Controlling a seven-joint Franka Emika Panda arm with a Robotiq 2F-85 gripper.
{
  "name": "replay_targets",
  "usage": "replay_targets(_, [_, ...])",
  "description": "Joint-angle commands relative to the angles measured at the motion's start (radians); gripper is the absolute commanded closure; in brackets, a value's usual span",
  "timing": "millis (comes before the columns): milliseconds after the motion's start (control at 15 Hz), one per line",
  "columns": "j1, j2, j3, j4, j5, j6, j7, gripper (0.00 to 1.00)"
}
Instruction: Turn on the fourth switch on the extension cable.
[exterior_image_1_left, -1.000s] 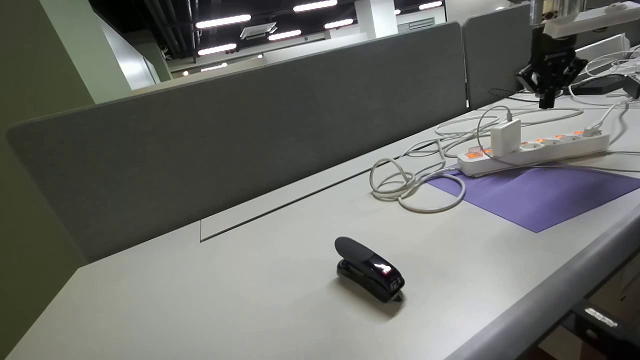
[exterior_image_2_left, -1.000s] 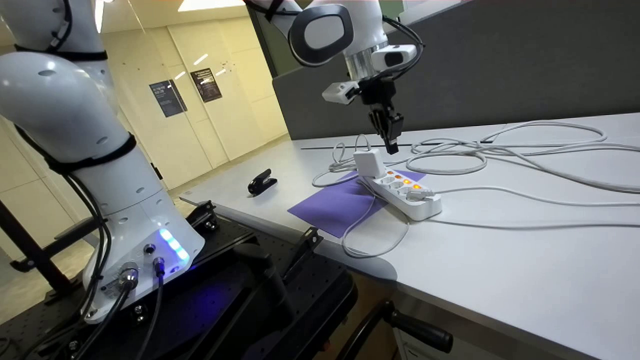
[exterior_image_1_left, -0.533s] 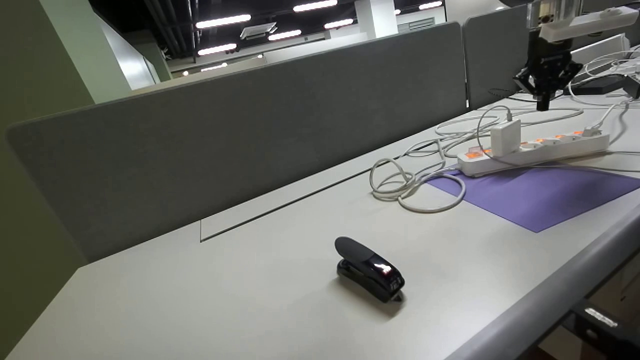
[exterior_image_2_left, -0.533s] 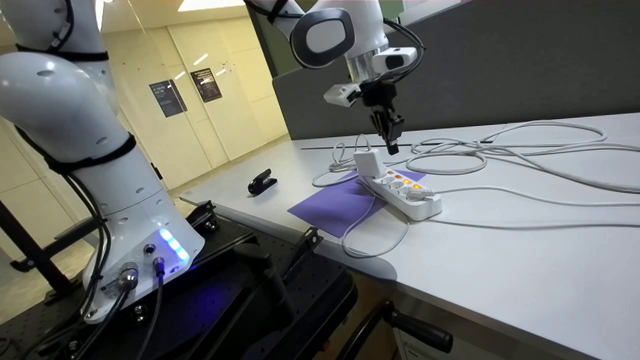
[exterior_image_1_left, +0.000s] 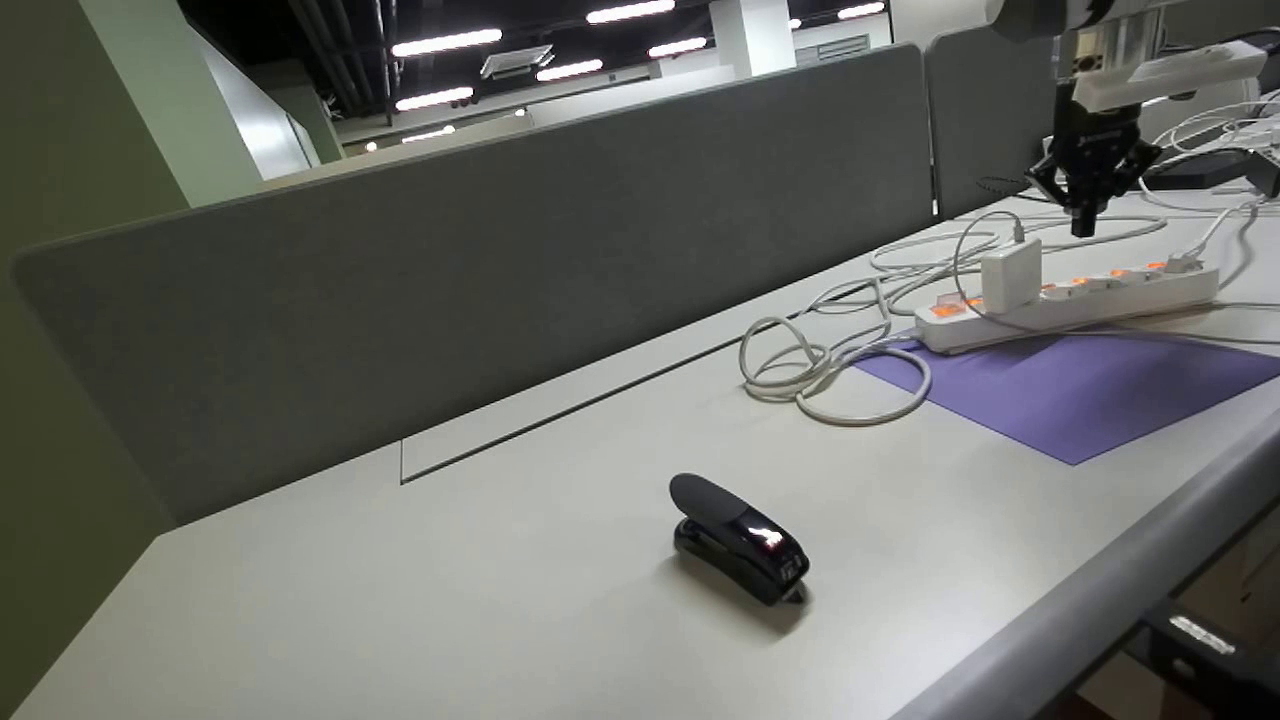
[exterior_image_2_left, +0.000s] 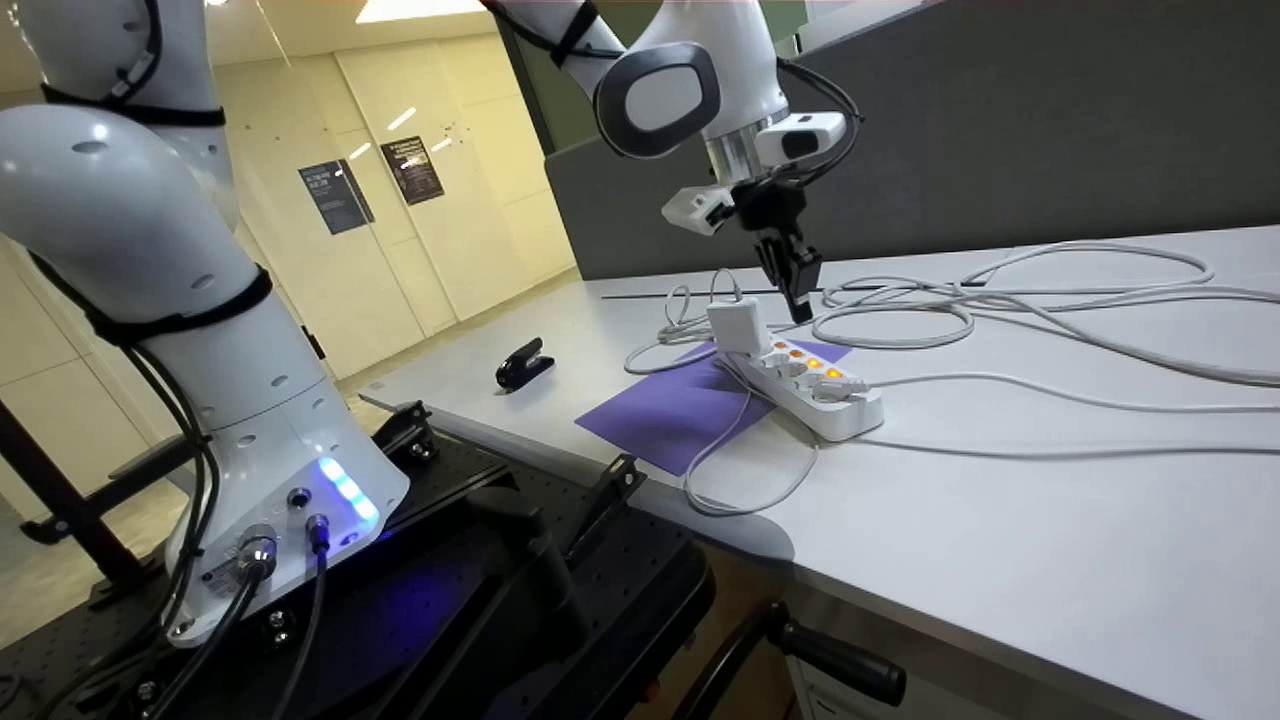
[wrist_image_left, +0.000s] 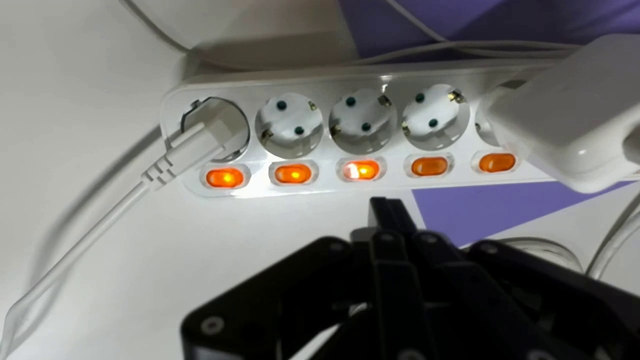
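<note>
The extension cable, a white power strip (wrist_image_left: 327, 175), runs across the wrist view and also shows in both exterior views (exterior_image_1_left: 1110, 303) (exterior_image_2_left: 850, 422). In the wrist view, counting from the left, the first three orange switches glow. The fourth switch (wrist_image_left: 429, 166) and the fifth switch (wrist_image_left: 497, 162) look dark orange and unlit. My gripper (wrist_image_left: 387, 200) is shut with its black fingertips together and nothing visible between them. In the wrist view the tips appear just below the strip's edge, between the third and fourth switches. In both exterior views the gripper (exterior_image_1_left: 1083, 230) (exterior_image_2_left: 801, 312) hangs above the strip, apart from it.
A white adapter (wrist_image_left: 565, 110) stands tall in the strip's right end in the wrist view. A white plug (wrist_image_left: 210, 130) fills the left socket. White cords (exterior_image_2_left: 900, 345) loop around. A purple sheet (exterior_image_1_left: 1080, 400) lies beneath; a black stapler-like object (exterior_image_1_left: 740, 540) lies on the table.
My gripper has moved down toward the strip, slightly left in one exterior picture and slightly right in the other. It has closed from slightly open. The strip has not moved.
</note>
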Motion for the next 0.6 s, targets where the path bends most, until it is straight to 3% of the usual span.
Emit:
replay_targets(0, [-0.016, 0.055, 0.020, 0.050, 0.001, 0.010, 0.046, 1.00])
replay_targets(533, [-0.033, 0.118, 0.056, 0.102, -0.003, -0.006, 0.038, 1.00])
